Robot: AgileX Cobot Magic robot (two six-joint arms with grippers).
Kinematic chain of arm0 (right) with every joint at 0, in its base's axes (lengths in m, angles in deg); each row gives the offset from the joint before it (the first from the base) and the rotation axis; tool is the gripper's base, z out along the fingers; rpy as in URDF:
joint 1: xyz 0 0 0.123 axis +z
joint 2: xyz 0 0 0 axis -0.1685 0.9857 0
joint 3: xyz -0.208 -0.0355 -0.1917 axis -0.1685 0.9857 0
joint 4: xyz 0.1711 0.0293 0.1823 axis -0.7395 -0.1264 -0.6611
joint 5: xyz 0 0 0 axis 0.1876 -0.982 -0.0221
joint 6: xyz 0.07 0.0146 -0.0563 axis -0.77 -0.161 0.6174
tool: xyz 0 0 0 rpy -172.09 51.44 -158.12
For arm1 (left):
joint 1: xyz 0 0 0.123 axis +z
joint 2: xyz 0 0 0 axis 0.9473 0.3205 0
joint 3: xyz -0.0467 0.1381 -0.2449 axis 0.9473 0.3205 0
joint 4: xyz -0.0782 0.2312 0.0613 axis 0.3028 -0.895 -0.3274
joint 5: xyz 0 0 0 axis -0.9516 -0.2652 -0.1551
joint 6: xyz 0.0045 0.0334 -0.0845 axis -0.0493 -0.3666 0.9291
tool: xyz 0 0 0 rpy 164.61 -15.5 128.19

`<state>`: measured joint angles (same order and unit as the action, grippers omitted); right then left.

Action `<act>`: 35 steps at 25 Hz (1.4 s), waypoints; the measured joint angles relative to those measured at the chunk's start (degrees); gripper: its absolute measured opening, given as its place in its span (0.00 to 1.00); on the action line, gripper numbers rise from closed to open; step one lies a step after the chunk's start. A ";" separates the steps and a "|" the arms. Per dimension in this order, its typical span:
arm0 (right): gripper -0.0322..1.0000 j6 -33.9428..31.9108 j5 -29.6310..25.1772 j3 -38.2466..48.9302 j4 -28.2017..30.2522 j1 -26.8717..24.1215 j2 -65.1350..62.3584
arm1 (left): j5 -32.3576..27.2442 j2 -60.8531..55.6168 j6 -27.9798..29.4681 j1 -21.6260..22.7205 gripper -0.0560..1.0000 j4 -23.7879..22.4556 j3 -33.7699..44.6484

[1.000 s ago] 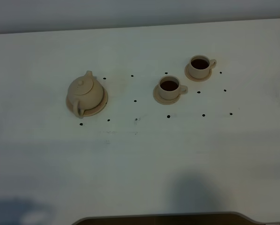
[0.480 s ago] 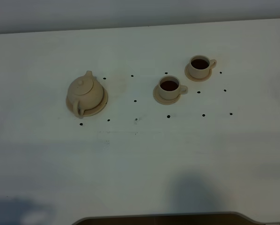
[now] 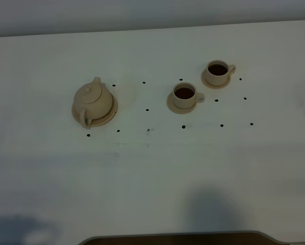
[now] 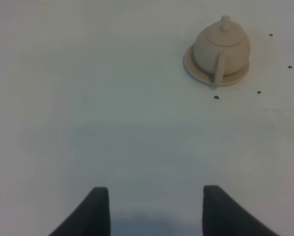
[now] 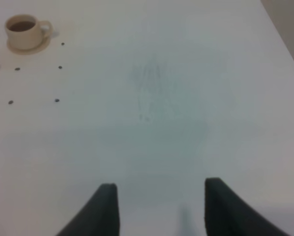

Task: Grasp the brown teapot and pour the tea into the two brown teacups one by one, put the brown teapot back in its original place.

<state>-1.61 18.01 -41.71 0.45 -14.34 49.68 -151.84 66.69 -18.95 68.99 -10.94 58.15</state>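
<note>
The brown teapot [image 3: 93, 101] stands upright on its wide round saucer [image 3: 110, 114] at the left of the table, lid on, handle toward the front; it also shows in the left wrist view [image 4: 220, 46]. Two brown teacups hold dark tea, each on a small saucer: one in the middle [image 3: 184, 95], one further back right [image 3: 218, 72], which also shows in the right wrist view [image 5: 24, 31]. My left gripper [image 4: 156, 209] is open and empty, well short of the teapot. My right gripper [image 5: 160, 206] is open and empty, far from the cups. Neither gripper shows in the exterior view.
Small black dots [image 3: 147, 109] mark the white table [image 3: 152, 168] around the teapot and cups. The table's right edge [image 5: 282, 34] shows in the right wrist view. A dark rim [image 3: 173, 238] runs along the front of the exterior view.
</note>
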 joint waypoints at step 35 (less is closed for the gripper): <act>0.42 0.00 0.00 0.00 0.00 0.00 0.00 | 0.00 0.00 0.00 0.00 0.48 0.00 0.00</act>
<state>-1.61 18.01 -41.71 0.45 -14.34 49.68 -151.84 66.69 -18.95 68.99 -10.94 58.15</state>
